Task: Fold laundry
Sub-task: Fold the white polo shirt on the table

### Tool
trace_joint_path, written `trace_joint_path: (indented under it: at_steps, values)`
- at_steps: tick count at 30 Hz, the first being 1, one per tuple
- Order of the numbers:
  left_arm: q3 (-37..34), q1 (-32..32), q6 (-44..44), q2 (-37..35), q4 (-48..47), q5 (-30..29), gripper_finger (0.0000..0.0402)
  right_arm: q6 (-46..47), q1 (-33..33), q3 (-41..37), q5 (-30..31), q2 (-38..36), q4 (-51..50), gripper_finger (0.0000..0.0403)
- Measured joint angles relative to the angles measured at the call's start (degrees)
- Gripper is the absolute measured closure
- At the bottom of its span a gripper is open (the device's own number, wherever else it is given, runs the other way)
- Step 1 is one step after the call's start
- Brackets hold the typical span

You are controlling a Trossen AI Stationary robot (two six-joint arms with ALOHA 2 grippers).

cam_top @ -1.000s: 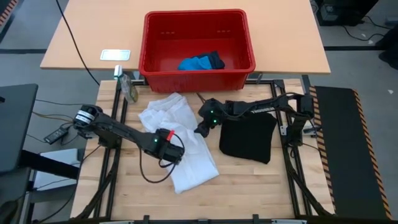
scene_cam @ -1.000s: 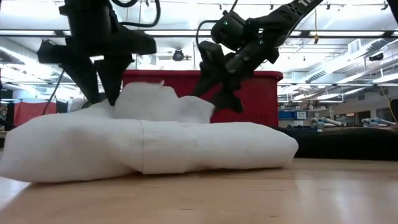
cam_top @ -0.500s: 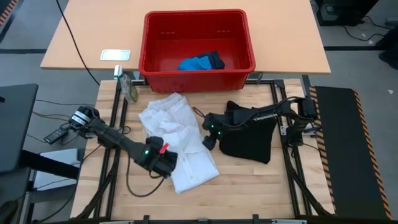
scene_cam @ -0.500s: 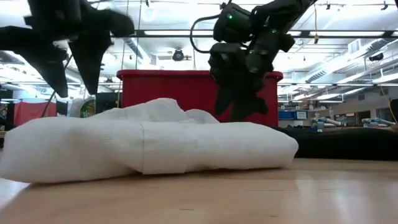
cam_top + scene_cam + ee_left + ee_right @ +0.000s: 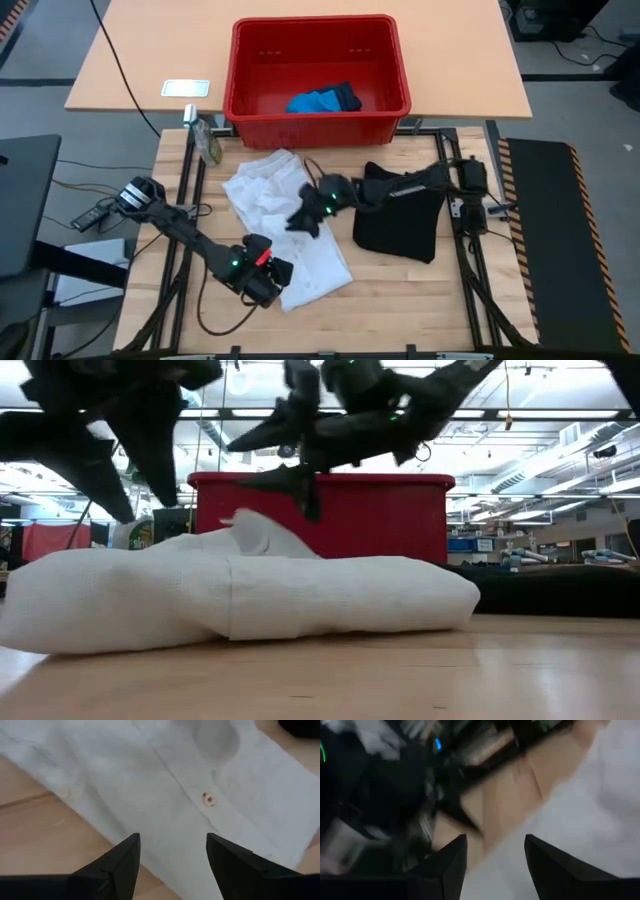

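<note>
On the wooden table (image 5: pixel 400 290) I see the white garment (image 5: pixel 290 225) lying crumpled beside the black shirt (image 5: pixel 400 215), my left gripper (image 5: pixel 268 285) parted at its near edge, my right gripper (image 5: pixel 303 212) parted above its middle, both empty.

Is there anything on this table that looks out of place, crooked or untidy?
The white garment lies diagonally across the table, bunched and wrinkled at its far end, not yet neatly folded. The black shirt beside it looks folded. Nothing looks spilled or damaged.
</note>
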Motion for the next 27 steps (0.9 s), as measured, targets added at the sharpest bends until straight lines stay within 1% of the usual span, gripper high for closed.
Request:
trace_joint_path:
  at_steps: [3,4,7,9,10,12,13,14,16,19,21,24,25,27]
  values:
    - [0.12,-0.24,0.65,0.33,3.16,-0.33,0.0175,2.66,-2.62,5.02,-5.27,1.9,0.09,0.0199]
    - [0.24,-0.48,0.66,0.39,3.7,-0.36,0.0175,3.19,-3.22,6.37,-6.04,1.63,-1.81,0.0199]
    - [0.48,-1.13,1.99,0.41,6.77,-0.48,0.0175,3.5,-4.29,9.08,-5.74,-0.47,-13.41,0.0199]
    - [0.48,-2.28,4.18,0.4,9.39,-1.95,0.0175,-1.42,-4.48,8.96,-5.78,-1.76,-18.27,0.0199]
    - [0.46,-3.24,7.61,0.41,12.2,-4.15,0.0175,-4.66,-4.5,8.62,-6.25,-2.54,-18.69,0.0199]
    - [0.6,-5.1,18.03,1.4,19.78,-7.42,0.0175,-9.88,-3.93,7.93,-8.42,-4.21,-19.71,0.0199]
    - [0.66,-6.16,23.6,1.89,22.9,-8.11,0.0176,-12.33,-3.33,7.97,-10.33,-4.85,-20.58,0.0199]
    - [0.59,-7.06,28.21,2.5,24.56,-8.14,0.0178,-14.62,-2.48,8.04,-12.27,-5.39,-22.78,0.0199]
    - [0.52,-7.61,33.84,4.07,28.76,-6.81,0.0181,-20.12,-0.58,7.95,-15.06,-6.19,-29.34,0.0197]
    - [0.53,-8.38,37.24,6.4,34.99,-4.08,0.0184,-33.56,3.37,7.86,-16.29,-7.71,-42.44,0.0194]
    - [0.59,-8.47,36.05,8.67,37.73,-1.3,0.019,-42.17,7.33,7.86,-14.44,-8.81,-50.82,0.0195]
    - [0.86,-8.22,35.8,12.64,38.87,5.34,0.0206,-49.02,14.55,7.84,-7.3,-8.62,-58.39,0.0196]
    - [1.48,-8.06,35.91,13.75,38.34,7.15,0.0213,-50.31,16.86,7.75,-4.18,-8.24,-59.3,0.0196]
    - [3.1,-8.01,36.44,15.52,38.06,9.31,0.0227,-51.79,20.72,7.77,3.12,-7.65,-57.88,0.0196]
